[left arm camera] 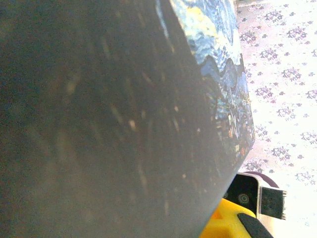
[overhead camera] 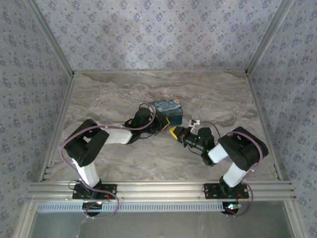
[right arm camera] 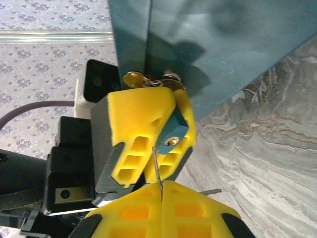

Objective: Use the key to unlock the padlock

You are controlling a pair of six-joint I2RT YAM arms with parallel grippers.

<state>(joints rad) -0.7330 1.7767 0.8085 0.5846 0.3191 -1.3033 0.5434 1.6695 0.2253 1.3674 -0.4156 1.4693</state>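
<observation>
Pinching the thin, flat metal key (right arm camera: 156,166) between them, the right fingers (right arm camera: 173,201), yellow and ribbed, are pressing tightly together. Its tip is seemingly lying just beside the brass keyhole, so pushing is risking a bent blade or a slip. The left fingers (right arm camera: 141,131) are clamping the small teal padlock (right arm camera: 177,133), which is hanging at the brass latch (right arm camera: 148,79) of the smooth box (right arm camera: 223,44) above the marbled counter (right arm camera: 262,148).

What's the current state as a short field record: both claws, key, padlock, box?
Left claw: shut on small blue padlock with brass keyway
Right claw: shut on thin metal key
Key tip: close beside the keyway, apparently not inserted
Box: teal box with starry-night print lid, brass chain at its edge
Surface: grey marble-pattern table
</observation>
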